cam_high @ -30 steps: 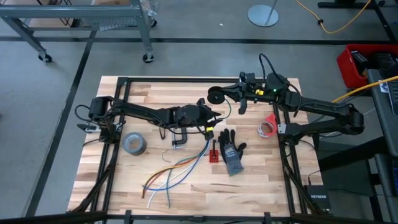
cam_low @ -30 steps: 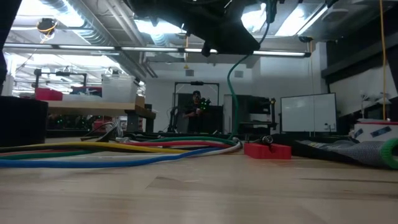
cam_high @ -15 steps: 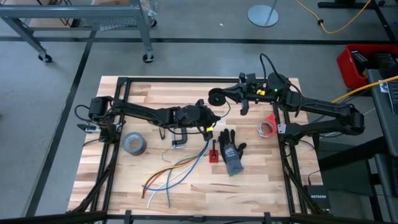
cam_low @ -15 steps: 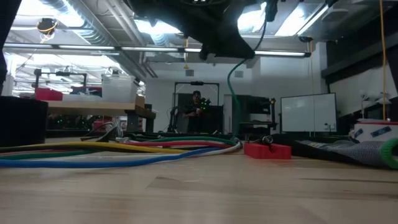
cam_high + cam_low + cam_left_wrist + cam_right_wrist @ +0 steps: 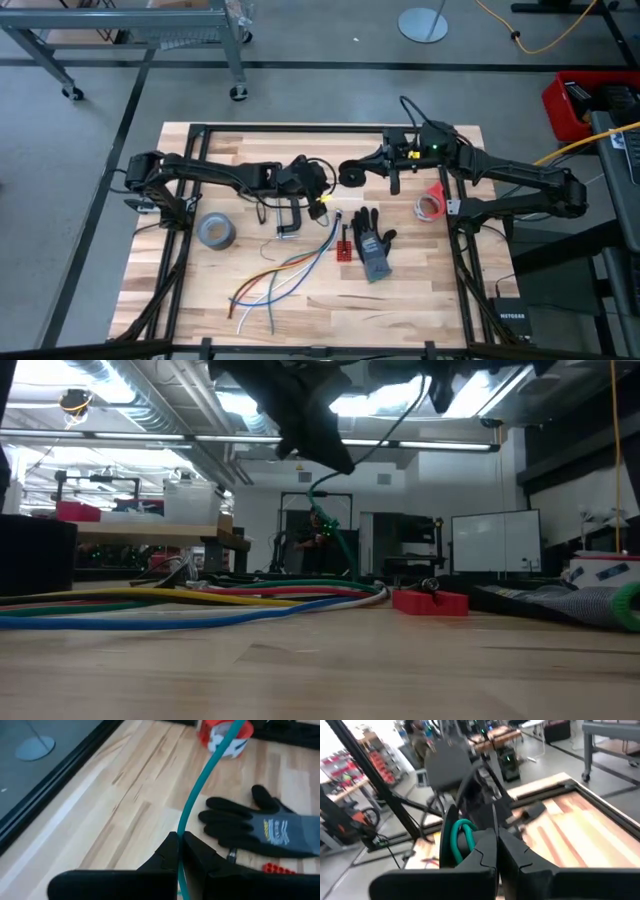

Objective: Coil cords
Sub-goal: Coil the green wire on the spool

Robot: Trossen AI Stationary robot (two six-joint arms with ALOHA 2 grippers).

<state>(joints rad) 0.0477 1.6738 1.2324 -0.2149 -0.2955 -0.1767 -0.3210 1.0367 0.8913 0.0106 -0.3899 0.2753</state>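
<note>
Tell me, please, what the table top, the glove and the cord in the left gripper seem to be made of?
Table top: apparently wood, with light planks and visible grain. Glove: probably grey knit fabric with a matte black, rubber-like coating on the fingers. Cord: teal with a smooth surface, likely plastic insulation, pinched in the shut left gripper.

Grey tape roll near table's left side; loose coloured wires beside black-grey glove; red-white tape roll further right.

The wooden table carries a grey tape roll, loose coloured wires, a glove and a red-white tape roll.
</note>
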